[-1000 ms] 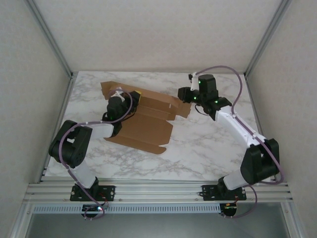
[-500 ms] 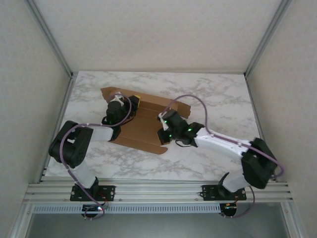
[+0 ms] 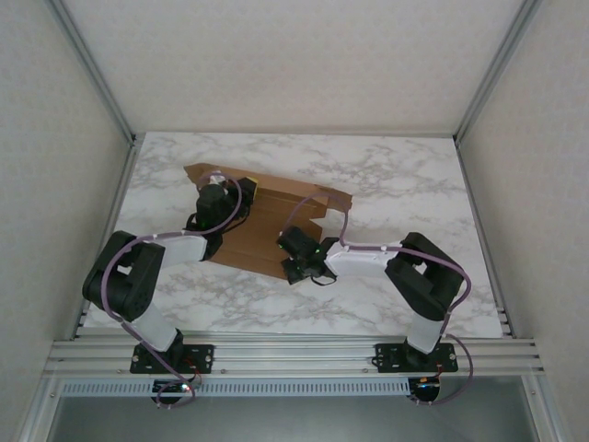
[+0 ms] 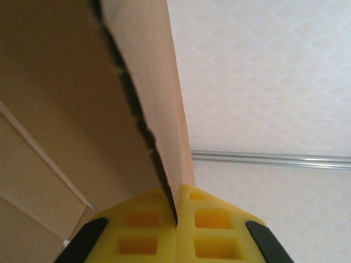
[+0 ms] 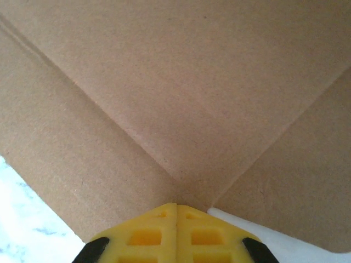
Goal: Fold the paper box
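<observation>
The paper box (image 3: 276, 198) is a brown cardboard sheet with creases and raised flaps, lying left of the table's middle. My left gripper (image 3: 212, 184) is over its far left part. In the left wrist view its yellow fingers (image 4: 211, 224) are shut on the edge of an upright flap of the paper box (image 4: 66, 109). My right gripper (image 3: 286, 252) is low at the box's near right edge. In the right wrist view the right gripper (image 5: 176, 207) is shut, with nothing between its pads, and its tips press against the creased cardboard (image 5: 192, 82).
The white marble table (image 3: 414, 184) has bare room to the right of the box and along the front. Aluminium frame posts (image 3: 120, 120) and pale walls close in the back and sides. A metal rail (image 4: 274, 159) crosses the wall behind the held flap.
My right arm swung from high over the box's right end down to the box's near edge, its jaws closing. The near panel still lies nearly flat. The left gripper kept its hold.
</observation>
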You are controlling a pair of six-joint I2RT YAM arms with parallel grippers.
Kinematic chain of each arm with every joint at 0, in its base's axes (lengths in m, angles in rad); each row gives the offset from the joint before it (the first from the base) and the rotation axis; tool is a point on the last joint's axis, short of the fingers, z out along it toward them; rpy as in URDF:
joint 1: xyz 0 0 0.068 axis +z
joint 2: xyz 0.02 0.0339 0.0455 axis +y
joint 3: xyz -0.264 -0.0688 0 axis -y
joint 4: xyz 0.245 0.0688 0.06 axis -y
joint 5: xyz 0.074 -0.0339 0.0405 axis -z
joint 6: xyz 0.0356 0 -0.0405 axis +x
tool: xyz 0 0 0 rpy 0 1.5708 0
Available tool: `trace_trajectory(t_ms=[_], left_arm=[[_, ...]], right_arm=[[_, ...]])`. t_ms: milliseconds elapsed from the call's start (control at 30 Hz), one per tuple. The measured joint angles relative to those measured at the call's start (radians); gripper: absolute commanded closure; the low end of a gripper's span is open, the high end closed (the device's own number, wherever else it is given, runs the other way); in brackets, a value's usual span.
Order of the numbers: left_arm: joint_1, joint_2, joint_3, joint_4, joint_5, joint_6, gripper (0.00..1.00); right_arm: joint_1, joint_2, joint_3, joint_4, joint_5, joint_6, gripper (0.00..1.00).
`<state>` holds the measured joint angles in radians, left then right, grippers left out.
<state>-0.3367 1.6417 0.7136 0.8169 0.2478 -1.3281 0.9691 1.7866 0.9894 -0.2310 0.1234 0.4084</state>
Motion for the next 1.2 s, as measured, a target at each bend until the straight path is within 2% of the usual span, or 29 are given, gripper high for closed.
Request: trace_trajectory(t_ms=[300,633,767,1000,1200], left_arm=[[-0.003,-0.036,0.009,-0.082,-0.044,-0.002,1.0],[-0.037,-0.036,0.176,-0.329,-0.191,-0.049,1.0],[-0.042,-0.018,0.212,-0.376,-0.245,-0.057,1.0],[-0.049,0.002,0.214,-0.372,-0.298,-0.056,1.0],[-0.051,0.002,0.126,-0.224,-0.297,-0.042,1.0]], right_arm=[[-0.123,-0.008,-0.015,0.014,0.058,0.023,1.0],[-0.211,-0.016,-0.011,0.01,-0.018,-0.02,1.0],[-0.259,-0.079,-0.035,0.015,-0.082,-0.028,1.0],[-0.415,-0.263,-0.054,0.088,-0.199,-0.013,1.0],[-0.476,-0.277,-0.042,0.116,-0.238,-0.005,1.0]])
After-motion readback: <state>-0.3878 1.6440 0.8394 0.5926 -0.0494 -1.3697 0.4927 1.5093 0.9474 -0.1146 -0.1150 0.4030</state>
